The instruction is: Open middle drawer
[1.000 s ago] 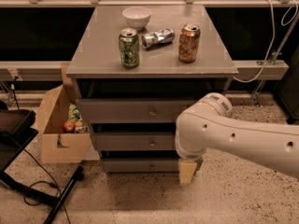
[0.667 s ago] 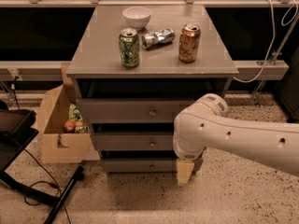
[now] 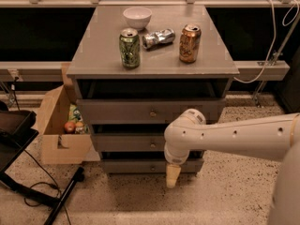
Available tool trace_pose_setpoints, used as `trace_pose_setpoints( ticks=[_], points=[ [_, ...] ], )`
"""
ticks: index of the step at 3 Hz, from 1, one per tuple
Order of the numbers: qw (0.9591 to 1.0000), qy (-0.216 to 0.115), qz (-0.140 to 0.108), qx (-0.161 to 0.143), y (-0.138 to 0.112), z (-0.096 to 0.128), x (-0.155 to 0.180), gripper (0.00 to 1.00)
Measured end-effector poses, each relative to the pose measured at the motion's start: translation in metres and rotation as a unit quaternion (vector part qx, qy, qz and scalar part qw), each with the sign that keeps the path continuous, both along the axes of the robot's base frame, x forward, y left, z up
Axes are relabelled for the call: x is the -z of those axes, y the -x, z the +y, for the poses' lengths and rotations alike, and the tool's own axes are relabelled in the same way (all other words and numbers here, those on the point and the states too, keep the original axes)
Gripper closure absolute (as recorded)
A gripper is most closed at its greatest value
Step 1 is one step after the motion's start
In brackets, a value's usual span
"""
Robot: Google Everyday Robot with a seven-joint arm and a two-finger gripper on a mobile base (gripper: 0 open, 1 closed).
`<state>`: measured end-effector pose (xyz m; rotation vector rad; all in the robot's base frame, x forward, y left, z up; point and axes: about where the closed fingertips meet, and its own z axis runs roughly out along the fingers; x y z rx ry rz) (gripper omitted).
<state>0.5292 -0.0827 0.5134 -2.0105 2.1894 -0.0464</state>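
Note:
The grey cabinet (image 3: 93, 69) has three drawers stacked under its top. The middle drawer (image 3: 126, 143) is a flat grey front with a small round brass knob (image 3: 152, 145), and it looks pushed in. My white arm (image 3: 234, 137) reaches in from the right and crosses in front of the right part of the drawers. My gripper (image 3: 172, 175) hangs down from the wrist in front of the bottom drawer (image 3: 131, 166), below and to the right of the middle drawer's knob. The top drawer (image 3: 122, 111) has its own knob (image 3: 152, 112).
On the cabinet top stand a white bowl (image 3: 137, 18), a green can (image 3: 129, 48), a crushed silver can (image 3: 158, 37) and an orange can (image 3: 190, 43). An open cardboard box (image 3: 58, 135) with fruit sits on the floor at left. Black stand legs (image 3: 61, 203) lie at bottom left.
My arm and gripper have moved a little to the left, closer to the drawers' knobs. The drawers have not moved.

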Motion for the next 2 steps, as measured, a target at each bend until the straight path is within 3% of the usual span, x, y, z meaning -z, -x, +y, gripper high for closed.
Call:
trace_pose_setpoints(
  ticks=[1, 2],
  points=[
    [0.9998, -0.014, -0.002, 0.012, -0.032, -0.001, 0.047, 0.0],
    [0.9997, -0.012, -0.013, 0.017, -0.061, -0.01, 0.071, 0.0]
  ],
)
